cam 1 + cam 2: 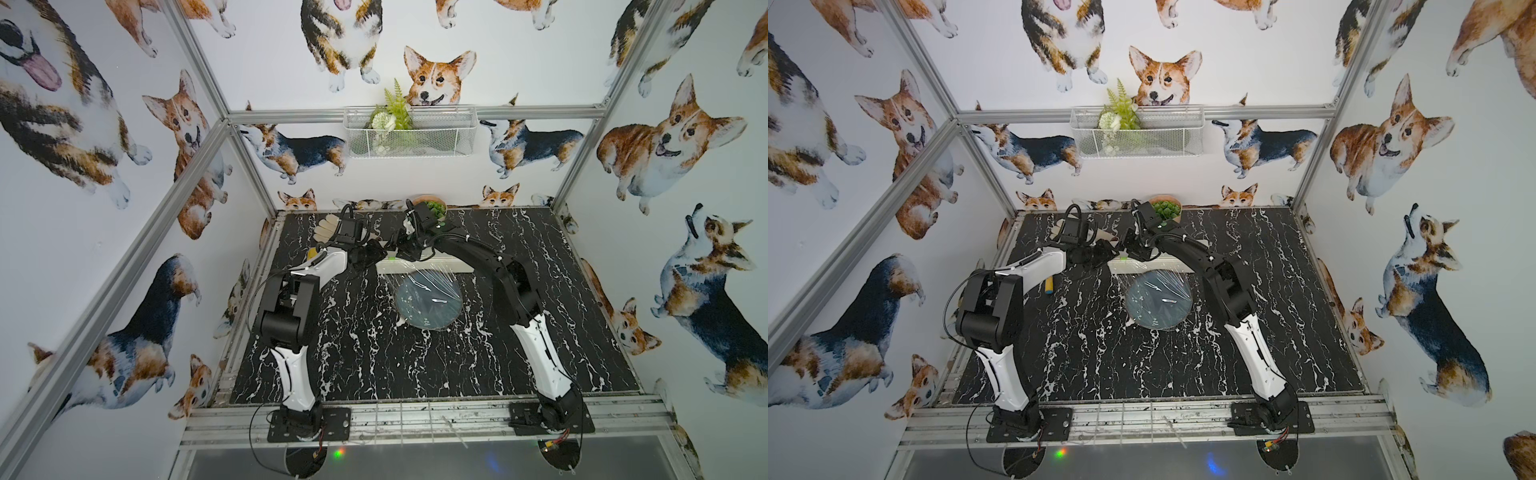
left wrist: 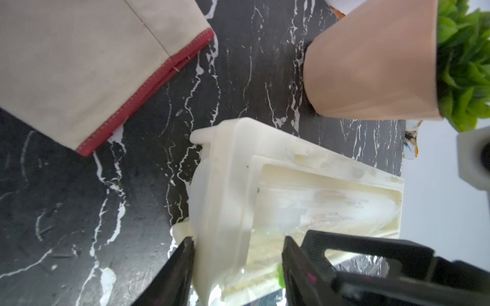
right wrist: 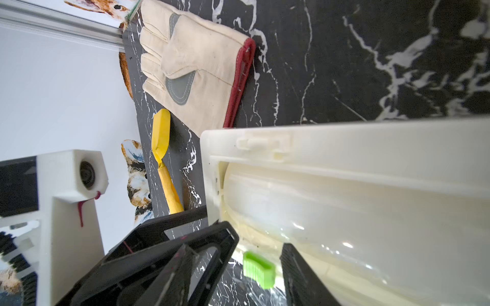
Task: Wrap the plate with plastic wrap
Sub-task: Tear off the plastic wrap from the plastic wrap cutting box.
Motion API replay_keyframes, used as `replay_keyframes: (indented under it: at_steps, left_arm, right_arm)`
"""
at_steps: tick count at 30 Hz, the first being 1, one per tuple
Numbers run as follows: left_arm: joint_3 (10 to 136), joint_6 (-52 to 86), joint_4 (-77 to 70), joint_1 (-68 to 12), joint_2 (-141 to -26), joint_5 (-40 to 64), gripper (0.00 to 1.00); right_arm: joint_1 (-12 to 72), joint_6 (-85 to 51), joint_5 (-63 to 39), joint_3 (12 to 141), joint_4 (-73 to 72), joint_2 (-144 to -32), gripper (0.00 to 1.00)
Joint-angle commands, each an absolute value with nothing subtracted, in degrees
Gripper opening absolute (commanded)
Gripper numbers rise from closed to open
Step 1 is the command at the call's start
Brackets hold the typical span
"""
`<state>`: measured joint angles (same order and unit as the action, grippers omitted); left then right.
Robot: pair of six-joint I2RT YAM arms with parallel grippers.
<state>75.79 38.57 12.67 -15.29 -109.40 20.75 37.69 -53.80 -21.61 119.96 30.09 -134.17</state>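
Observation:
The blue-grey plate [image 1: 428, 309] [image 1: 1158, 307] lies mid-table under a stretched sheet of plastic wrap [image 1: 432, 282]. The film runs back to the cream-white dispenser box [image 1: 440, 266] [image 1: 1169, 264] just behind the plate. Both grippers meet at the box's left end. My left gripper [image 2: 238, 238] [image 1: 371, 254] stands open astride that end of the box [image 2: 233, 172], one finger against its end wall. My right gripper [image 3: 236, 246] [image 1: 401, 245] is open, its fingers either side of the green slider [image 3: 258, 269] with gaps showing. The plate is out of view in both wrist views.
A beige glove [image 3: 196, 66] [image 2: 79, 66] with a red cuff lies at the back left. The peach plant pot [image 2: 371, 61] [image 1: 432, 205] stands at the back edge. A yellow tool [image 3: 163, 148] [image 1: 1049, 284] lies under my left arm. A wire basket [image 1: 409, 133] hangs on the back wall.

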Motion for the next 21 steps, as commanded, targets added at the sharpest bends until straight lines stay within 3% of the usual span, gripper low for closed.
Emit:
replay_keyframes:
  at_steps: [1, 8, 14, 21]
  left_arm:
    - [76.7, 33.9, 13.8, -15.9, -107.6, 24.3, 0.65]
    - [78.3, 29.8, 16.3, -16.2, -106.6, 22.8, 0.73]
    - [79.1, 22.2, 22.5, -17.9, -106.1, 17.4, 0.76]
    - [81.1, 16.0, 27.9, -21.2, -107.3, 8.5, 0.77]
  right_arm:
    - [35.4, -51.5, -22.8, 116.8, 29.5, -129.3, 0.59]
    - [30.9, -46.8, -29.1, 109.0, 26.5, -119.1, 0.6]
    - [23.0, -38.7, -13.5, 98.8, 38.6, -110.0, 0.62]
    - [14.9, -33.6, -5.7, 88.7, 40.8, -105.3, 0.66]
